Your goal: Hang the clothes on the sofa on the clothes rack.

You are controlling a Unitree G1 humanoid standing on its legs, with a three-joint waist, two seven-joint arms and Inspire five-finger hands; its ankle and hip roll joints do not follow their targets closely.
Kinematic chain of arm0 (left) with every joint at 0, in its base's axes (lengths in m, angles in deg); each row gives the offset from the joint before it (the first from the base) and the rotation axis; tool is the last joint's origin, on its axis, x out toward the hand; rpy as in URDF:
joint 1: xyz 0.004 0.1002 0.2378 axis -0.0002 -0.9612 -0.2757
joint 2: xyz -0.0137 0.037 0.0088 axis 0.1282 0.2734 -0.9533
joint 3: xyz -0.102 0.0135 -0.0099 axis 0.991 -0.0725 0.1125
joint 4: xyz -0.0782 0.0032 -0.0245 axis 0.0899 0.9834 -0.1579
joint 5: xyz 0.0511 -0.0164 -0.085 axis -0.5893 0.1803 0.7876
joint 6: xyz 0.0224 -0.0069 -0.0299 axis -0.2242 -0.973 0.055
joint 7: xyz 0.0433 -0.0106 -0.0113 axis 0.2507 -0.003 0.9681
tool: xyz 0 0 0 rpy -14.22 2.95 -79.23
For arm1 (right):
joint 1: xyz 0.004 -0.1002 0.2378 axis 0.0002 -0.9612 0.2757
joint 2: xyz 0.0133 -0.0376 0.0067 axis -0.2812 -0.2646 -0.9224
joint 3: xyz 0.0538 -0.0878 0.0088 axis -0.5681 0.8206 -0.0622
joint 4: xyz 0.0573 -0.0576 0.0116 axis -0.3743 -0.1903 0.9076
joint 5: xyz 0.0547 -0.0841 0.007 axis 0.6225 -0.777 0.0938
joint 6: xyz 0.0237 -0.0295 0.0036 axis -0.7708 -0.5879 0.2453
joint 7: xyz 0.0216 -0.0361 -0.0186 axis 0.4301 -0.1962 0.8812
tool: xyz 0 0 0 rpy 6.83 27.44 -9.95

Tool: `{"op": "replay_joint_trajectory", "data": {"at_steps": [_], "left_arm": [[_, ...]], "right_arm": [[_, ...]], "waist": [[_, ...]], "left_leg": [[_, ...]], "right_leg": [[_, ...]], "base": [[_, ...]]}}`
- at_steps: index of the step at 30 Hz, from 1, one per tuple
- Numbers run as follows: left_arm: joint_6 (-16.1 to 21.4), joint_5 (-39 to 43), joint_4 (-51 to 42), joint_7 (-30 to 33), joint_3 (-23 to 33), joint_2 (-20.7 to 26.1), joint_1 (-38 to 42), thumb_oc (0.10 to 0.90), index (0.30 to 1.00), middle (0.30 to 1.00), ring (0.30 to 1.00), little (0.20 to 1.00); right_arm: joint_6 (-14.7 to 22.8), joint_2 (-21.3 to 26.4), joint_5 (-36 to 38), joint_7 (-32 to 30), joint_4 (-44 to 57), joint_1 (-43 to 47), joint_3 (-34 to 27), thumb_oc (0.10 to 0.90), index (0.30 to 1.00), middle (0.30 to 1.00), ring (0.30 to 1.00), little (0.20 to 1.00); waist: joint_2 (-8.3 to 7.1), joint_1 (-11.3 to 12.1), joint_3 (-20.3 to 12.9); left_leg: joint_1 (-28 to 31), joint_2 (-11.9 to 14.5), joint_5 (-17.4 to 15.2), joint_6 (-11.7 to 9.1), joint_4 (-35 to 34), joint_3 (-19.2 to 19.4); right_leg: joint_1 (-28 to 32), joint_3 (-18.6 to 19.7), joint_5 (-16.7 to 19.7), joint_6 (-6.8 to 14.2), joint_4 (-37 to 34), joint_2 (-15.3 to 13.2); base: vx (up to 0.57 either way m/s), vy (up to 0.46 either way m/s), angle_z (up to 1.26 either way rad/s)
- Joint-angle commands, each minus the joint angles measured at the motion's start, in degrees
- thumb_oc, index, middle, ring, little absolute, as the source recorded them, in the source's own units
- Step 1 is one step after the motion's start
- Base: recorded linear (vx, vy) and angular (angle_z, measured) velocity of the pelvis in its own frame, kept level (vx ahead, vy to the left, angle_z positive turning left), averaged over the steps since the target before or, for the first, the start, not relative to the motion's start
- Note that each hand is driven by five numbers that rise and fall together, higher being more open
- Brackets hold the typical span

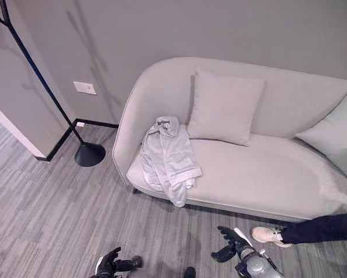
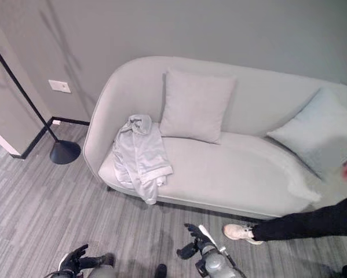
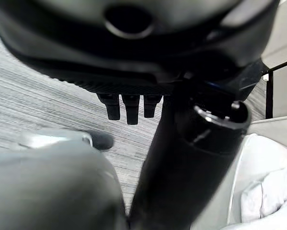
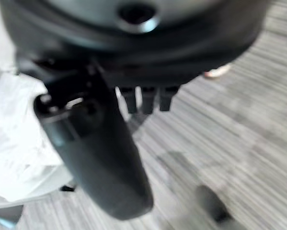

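Clothes [image 1: 167, 157] lie on sofa [image 1: 266, 174] beside a pillow [image 1: 224, 107]; both robot hands [image 1: 109, 263] [image 1: 226, 243] hang released, empty.

Soft, even room light; the clothes rack [image 1: 43, 81] throws faint slanted shadows on the grey wall [image 1: 132, 29]. The right wrist view is blurred, with the right hand [image 4: 100, 158] and floor [image 4: 239, 143] out of focus.
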Motion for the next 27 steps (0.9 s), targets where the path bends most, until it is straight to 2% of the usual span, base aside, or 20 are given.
{"op": "replay_joint_trajectory", "data": {"at_steps": [1,4,8,9,10,12,15,22,24,27], "left_arm": [[3.03,-0.05,-0.11,2.7,-2.46,-1.27,-0.44,0.8,0.9,0.9,0.9,0.9],[2.67,-1.5,0.2,2.56,-2.88,-1.67,-1.54,0.8,0.9,0.9,0.9,0.9],[2.61,-4.92,-0.9,2.89,-5.87,-0.65,-1.8,0.8,0.9,0.9,0.9,0.9],[2.6,-4.93,-0.92,2.89,-5.86,-0.63,-1.78,0.8,0.9,0.9,0.9,0.9],[2.95,-5.36,-1.7,3.07,-6.78,-0.35,-1.32,0.8,0.9,0.9,0.9,0.9],[4.8,-4.72,-5.45,5.38,-9.85,0.87,2.38,0.8,0.9,0.9,0.9,0.9],[5.78,-3.59,-7.21,7.19,-13.63,1.04,6.46,0.8,0.9,0.9,0.9,0.9],[5.37,-3.42,-8.04,8.27,-18.36,-0.07,9.12,0.8,0.9,0.9,0.9,0.9],[4.97,-3.89,-6.61,9.17,-17.86,-0.69,8.89,0.8,0.9,0.9,0.9,0.9],[4.37,-5.94,-5.27,9.77,-15.62,-0.76,6.48,0.8,0.9,0.9,0.9,0.9]], "right_arm": [[3.75,2.16,-3.73,-6.88,5.67,6.17,-3.21,0.8,0.9,0.9,0.9,0.9],[3.46,2.63,-6.72,-8.82,5.77,7.85,-3.37,0.8,0.9,0.9,0.9,0.9],[2.45,2.24,-9.73,-13.59,1.58,13.27,-4.28,0.8,0.9,0.9,0.9,0.9],[2.49,2.19,-9.74,-13.64,1.49,13.33,-4.27,0.8,0.9,0.9,0.9,0.9],[2.22,2.39,-11.61,-15.89,0.34,15.22,-3.74,0.8,0.9,0.9,0.9,0.9],[0.06,2.16,-17.47,-22.92,-8.67,25.92,0.12,0.8,0.9,0.9,0.9,0.9],[-2.62,0.8,-19.24,-25.64,-21.11,34.99,4.97,0.8,0.9,0.9,0.9,0.9],[-4.71,-1.09,-15.76,-25.09,-34.02,39.93,4.92,0.8,0.9,0.9,0.9,0.9],[-3.95,-2.63,-14.16,-26.01,-32.95,37.67,4.25,0.8,0.9,0.9,0.9,0.9],[-1.93,-3.87,-14.76,-26.3,-24.35,31.82,5.09,0.8,0.9,0.9,0.9,0.9]], "waist": [[-0.31,0.73,-1.12],[0.83,1.51,-2.55],[0.27,2.69,-3.24],[0.21,2.78,-3.25],[0.09,3.1,-2.97],[-0.34,5.07,-0.42],[-0.32,7.06,2.37],[0.65,8.9,5.07],[0.73,8.77,4.56],[0.66,6.74,2.87]], "left_leg": [[-1.76,0.77,6.91,2.79,-4.73,-0.05],[-0.33,0.78,7.47,2.49,-5.94,0.18],[-0.7,-1.46,5.62,3.34,-3.1,1.93],[-0.74,-1.49,5.55,3.37,-3.02,2.04],[-1.41,-2.08,5.09,3.73,-2.41,2.27],[-7.85,-4.09,3.93,4.8,0.73,2.48],[-12.44,-5.49,4.61,5.44,1.01,1.73],[-16.97,-6.36,5.84,5.62,1.55,0.25],[-16.28,-6.07,6.43,5.48,0.25,0.13],[-12.9,-4.82,6.43,4.77,-1.49,0.64]], "right_leg": [[4.06,-1.78,-8.07,7.58,1.64,-3.06],[6.02,-0.68,-8.89,8.25,1.92,-3.53],[5.94,0.41,-7.79,9.89,2.13,-7.29],[5.86,0.5,-7.8,9.92,2.15,-7.35],[5.17,0.87,-7.36,10.32,2.12,-8.08],[-0.7,1.3,-5.24,11.58,2.43,-10.3],[-5.38,0.46,-3.45,11.61,3.25,-10.96],[-8.55,-1.12,-1.93,11.97,3.44,-11.23],[-8.66,-1.09,-1.82,12.13,3.01,-11.05],[-6.95,-0.41,-3.12,11.61,2.8,-10.22]], "base": [[0.23,0.162,0.26],[0.3,0.231,-0.05],[0.26,0.251,-0.34],[0.1,0.151,-0.26],[0.02,0.195,-0.15],[-0.12,0.248,-0.16],[-0.13,0.106,0.06],[-0.06,0.029,0.13],[0.01,-0.019,0.05],[0.04,-0.077,-0.05]]}}
